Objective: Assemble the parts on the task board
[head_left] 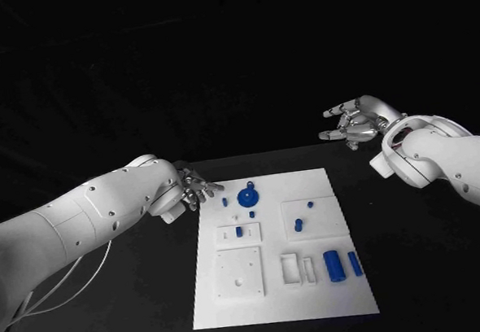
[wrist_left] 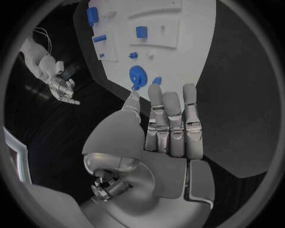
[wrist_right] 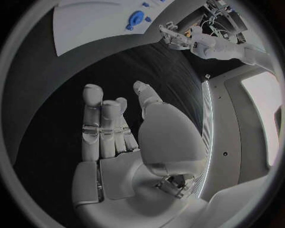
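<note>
Both hands (head_left: pixel 191 190) (head_left: pixel 355 123) off the task board (head_left: pixel 328 303) — apart

One task board (head_left: pixel 283 304), two hands, about seven blue parts (head_left: pixel 334 265) (some tiny).

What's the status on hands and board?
Left hand open, beside the task board's far left corner. Right hand open, raised off its far right. Blue parts untouched. Nothing in the way.
</note>
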You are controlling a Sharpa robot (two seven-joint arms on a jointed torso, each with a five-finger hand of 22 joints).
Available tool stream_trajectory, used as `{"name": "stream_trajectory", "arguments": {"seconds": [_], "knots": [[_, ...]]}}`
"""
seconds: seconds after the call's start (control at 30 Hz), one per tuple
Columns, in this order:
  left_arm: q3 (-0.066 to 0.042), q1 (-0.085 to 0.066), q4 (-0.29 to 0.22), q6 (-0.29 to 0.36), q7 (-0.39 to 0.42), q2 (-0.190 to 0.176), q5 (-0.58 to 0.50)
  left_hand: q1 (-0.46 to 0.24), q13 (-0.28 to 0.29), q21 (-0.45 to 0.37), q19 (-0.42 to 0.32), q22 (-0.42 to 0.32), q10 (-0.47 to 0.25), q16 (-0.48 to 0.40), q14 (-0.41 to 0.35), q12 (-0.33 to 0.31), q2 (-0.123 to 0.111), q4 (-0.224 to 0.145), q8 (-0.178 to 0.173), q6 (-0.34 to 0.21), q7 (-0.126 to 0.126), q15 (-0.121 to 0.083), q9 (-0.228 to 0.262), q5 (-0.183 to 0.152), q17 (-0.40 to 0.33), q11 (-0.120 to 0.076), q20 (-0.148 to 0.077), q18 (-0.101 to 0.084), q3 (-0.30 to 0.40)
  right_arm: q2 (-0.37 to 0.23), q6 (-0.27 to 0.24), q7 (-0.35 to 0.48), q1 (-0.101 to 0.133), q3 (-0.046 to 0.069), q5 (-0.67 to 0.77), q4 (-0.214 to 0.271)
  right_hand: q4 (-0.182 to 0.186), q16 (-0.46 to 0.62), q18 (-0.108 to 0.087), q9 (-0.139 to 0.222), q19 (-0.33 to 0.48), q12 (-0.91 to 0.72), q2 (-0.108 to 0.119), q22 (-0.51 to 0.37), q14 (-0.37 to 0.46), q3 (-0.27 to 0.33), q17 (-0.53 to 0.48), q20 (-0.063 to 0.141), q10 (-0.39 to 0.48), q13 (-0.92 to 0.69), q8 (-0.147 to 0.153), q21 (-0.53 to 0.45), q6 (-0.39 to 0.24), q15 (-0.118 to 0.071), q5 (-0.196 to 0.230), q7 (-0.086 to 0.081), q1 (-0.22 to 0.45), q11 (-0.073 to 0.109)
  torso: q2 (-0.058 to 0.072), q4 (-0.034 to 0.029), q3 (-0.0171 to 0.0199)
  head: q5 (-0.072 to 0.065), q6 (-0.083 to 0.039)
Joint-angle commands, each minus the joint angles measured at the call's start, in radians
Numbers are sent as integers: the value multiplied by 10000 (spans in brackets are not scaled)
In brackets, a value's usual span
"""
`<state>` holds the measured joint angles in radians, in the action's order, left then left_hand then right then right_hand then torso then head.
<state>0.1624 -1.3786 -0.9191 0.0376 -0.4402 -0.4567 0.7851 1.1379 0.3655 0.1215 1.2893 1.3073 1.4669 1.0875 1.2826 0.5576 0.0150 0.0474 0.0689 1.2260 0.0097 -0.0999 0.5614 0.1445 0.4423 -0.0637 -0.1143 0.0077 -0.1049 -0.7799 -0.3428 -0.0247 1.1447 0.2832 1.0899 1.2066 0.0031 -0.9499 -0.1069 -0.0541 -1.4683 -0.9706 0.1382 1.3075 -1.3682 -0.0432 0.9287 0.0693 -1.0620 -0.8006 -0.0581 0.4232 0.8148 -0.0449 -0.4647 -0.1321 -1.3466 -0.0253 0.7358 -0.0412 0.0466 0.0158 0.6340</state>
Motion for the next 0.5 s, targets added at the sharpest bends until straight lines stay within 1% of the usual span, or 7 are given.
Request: {"name": "stream_trajectory", "arguments": {"seconds": [0.03,0.13,0.23,0.27,0.3,0.43,0.5], "knots": [[-3,-26,405,-636,592,227,265,-68,43,-64,-40,172,7,80,-110,-37,84,-14,32,-128,10,-8,504,66,-41,62,19,-77,-43,17,90,75,-5,5,-8,73,48,33,-201,-5,-345,-16,-19,418,41,-9,-13,-3,36,15,37,-40,-77,-52,2,-11,12,23,97,72,31,44,-61],[4,-22,731,-650,781,415,572,-93,79,-86,-49,175,-61,127,-164,1,62,-24,81,-204,-30,-9,1313,152,-104,21,26,-77,-60,11,91,67,-5,5,-8,135,52,32,-202,-5,-348,-17,-18,420,38,-14,-14,-3,34,17,38,-43,-88,-52,-7,-12,12,22,149,109,50,87,-105],[15,-2,1029,-616,906,582,918,-153,87,-99,-38,174,-72,161,-155,24,-1,66,86,-195,-75,-18,2063,147,-157,14,19,-77,-20,-4,83,60,-5,5,-7,195,52,32,-202,-5,-348,-17,-18,420,38,-14,-14,-3,34,17,38,-43,-88,-52,-7,-12,12,22,204,151,77,125,-143],[19,11,1134,-614,940,639,1004,-194,88,-89,-13,180,-71,177,-146,29,-33,132,126,-205,-140,-43,2452,163,-172,16,17,-77,21,-12,79,57,-5,4,-6,215,52,32,-202,-5,-348,-17,-18,420,38,-14,-14,-3,34,17,38,-43,-88,-52,-7,-12,12,22,218,160,84,125,-148],[21,18,1196,-617,957,672,1046,-196,88,-101,-29,173,-73,179,-150,29,-60,144,101,-210,-101,-24,2549,151,-180,1,17,-77,29,-17,77,55,-5,4,-6,226,53,40,-202,-2,-347,-14,-7,418,40,-15,-20,-4,33,21,42,-53,-120,-50,-17,-15,10,23,238,174,93,132,-158],[37,60,1547,-681,1039,866,1314,-331,105,-98,-22,180,-93,212,-165,58,-221,365,63,-211,-119,-25,3257,119,-209,-14,13,-77,154,-35,70,45,-3,4,-6,272,68,50,-204,-2,-348,-11,3,417,42,-19,-30,-6,29,27,41,-63,-152,-48,-18,-17,12,20,297,229,118,139,-186],[42,68,1638,-733,1057,915,1389,-377,115,-98,-30,177,-102,233,-162,72,-279,463,67,-225,-128,-29,3516,105,-212,-8,13,-77,225,-37,71,43,-3,4,-6,283,68,50,-204,-2,-348,-11,3,417,42,-19,-30,-6,29,27,41,-63,-152,-48,-18,-17,12,20,317,251,125,154,-191]]}}
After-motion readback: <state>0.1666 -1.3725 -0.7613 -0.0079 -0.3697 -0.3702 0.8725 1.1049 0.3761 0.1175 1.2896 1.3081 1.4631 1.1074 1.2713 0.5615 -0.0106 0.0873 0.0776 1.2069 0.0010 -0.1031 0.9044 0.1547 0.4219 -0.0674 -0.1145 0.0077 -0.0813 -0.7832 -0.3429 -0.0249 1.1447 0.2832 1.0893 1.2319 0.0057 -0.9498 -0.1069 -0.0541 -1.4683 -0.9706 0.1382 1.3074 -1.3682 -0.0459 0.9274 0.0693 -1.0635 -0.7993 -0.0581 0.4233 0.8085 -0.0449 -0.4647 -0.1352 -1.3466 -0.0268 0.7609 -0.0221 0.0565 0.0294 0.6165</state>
